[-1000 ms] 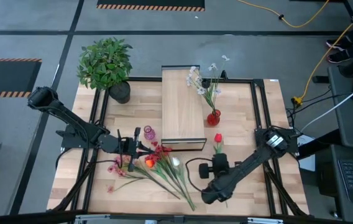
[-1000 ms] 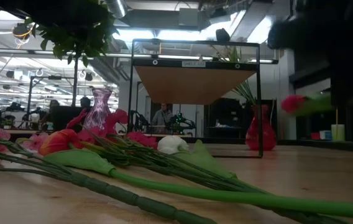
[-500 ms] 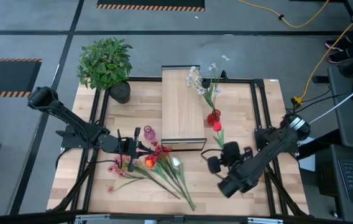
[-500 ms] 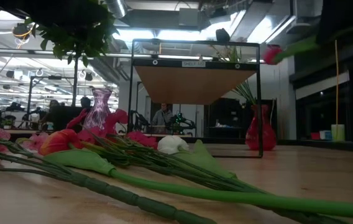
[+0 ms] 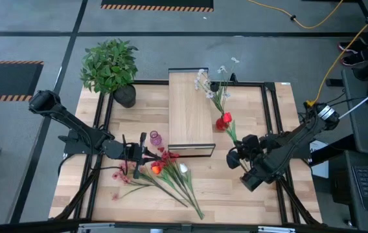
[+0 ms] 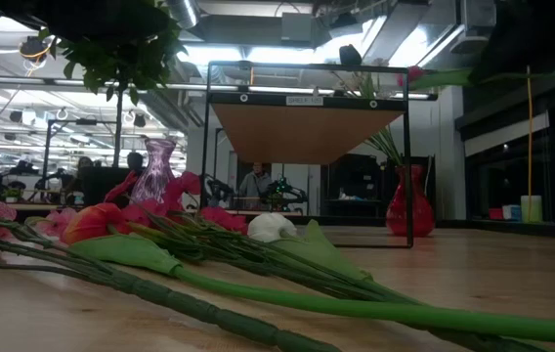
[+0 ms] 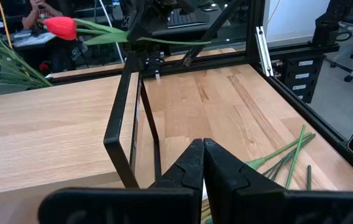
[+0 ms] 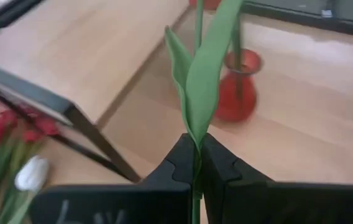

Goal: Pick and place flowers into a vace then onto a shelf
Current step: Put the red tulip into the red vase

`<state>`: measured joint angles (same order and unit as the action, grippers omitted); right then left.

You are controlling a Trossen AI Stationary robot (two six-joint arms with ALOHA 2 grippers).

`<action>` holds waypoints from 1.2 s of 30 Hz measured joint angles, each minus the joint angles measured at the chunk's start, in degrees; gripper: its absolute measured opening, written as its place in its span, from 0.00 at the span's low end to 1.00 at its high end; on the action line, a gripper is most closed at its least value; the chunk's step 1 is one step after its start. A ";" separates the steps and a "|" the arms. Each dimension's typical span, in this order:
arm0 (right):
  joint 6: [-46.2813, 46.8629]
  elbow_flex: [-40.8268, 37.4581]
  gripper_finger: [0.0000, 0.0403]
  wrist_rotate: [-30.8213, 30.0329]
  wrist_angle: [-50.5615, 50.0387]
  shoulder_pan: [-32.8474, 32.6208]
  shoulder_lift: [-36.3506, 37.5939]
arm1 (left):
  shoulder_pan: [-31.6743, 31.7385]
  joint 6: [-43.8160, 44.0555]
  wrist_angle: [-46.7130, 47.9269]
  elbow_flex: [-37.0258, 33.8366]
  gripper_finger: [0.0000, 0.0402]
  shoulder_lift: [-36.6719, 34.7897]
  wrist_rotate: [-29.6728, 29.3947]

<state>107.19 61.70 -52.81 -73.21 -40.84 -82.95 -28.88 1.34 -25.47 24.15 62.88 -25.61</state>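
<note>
Both arms are dark, jointed and tubular, each ending in a black two-fingered hand (image 7: 202, 163).

Bushy potted plant (image 5: 109, 66) at table corner; yellow cable (image 5: 313, 22) on floor

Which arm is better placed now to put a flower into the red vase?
The right. Its gripper already holds a red tulip right beside the red vase; the left gripper waits shut by the flower pile.

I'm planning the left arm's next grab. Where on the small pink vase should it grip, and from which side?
Probably the narrow neck of the pink vase, gripper level, coming from the left arm's side. It stands upright, mouth up, with the shelf close on its other side and flowers lying beside it.
</note>
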 joint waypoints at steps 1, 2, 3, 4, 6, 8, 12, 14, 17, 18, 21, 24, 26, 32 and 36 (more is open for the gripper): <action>-2.05 -1.21 0.02 -0.01 2.14 0.00 1.08 | 0.00 0.00 0.00 0.00 0.01 0.01 0.00; -4.30 -2.32 0.02 -0.03 4.29 0.00 2.15 | 0.00 0.00 0.00 0.01 0.01 0.01 0.00; -6.33 -3.38 0.02 -0.10 6.49 0.00 3.19 | 0.00 0.00 0.00 0.01 0.01 -0.01 0.00; -8.06 -4.49 0.02 -0.52 8.70 0.00 4.25 | 0.00 -0.04 0.00 0.01 0.01 -0.01 0.00; -11.38 -6.49 0.02 -1.15 11.96 0.00 6.50 | 0.00 -0.92 0.00 0.01 0.01 0.01 -0.09; -14.71 -7.95 0.02 -1.16 14.71 0.00 9.12 | 0.00 -2.15 -0.02 0.00 0.01 0.00 -0.22; -25.91 -9.49 0.02 -1.56 20.54 0.00 14.79 | 0.07 -3.17 -0.02 0.01 0.01 0.01 -0.23; -33.01 -9.50 0.02 -1.71 23.35 0.00 17.28 | 0.20 -3.04 0.00 0.01 0.01 -0.01 -0.24; -42.51 -9.50 0.02 -3.37 26.09 0.00 20.14 | 0.20 -2.33 0.00 -0.01 0.01 -0.01 -0.26; -44.92 -9.50 0.02 -4.23 26.18 0.00 21.07 | 0.20 -2.13 -0.02 -0.01 0.01 -0.01 -0.26; -50.03 -9.50 0.02 -6.31 26.10 0.02 23.29 | 0.17 -1.95 -0.04 0.01 0.01 0.01 -0.26; -54.77 -10.59 0.02 -6.74 26.66 0.02 25.62 | 0.17 -1.98 -0.04 -0.01 0.01 -0.01 -0.26; -56.99 -12.87 0.02 -6.25 28.03 0.02 27.70 | 0.20 -2.01 -0.04 0.01 0.01 -0.01 -0.34; -64.89 -22.42 0.02 -1.86 36.78 0.04 38.35 | 1.43 -1.44 -0.15 -0.01 0.01 0.00 -2.19; -79.96 -28.35 0.02 -0.62 49.02 0.04 46.59 | 3.56 0.09 -0.11 -0.01 0.01 0.01 -2.84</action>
<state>27.23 33.35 -53.43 -24.19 -40.80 -36.35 -25.33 1.44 -25.59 24.14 62.89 -28.44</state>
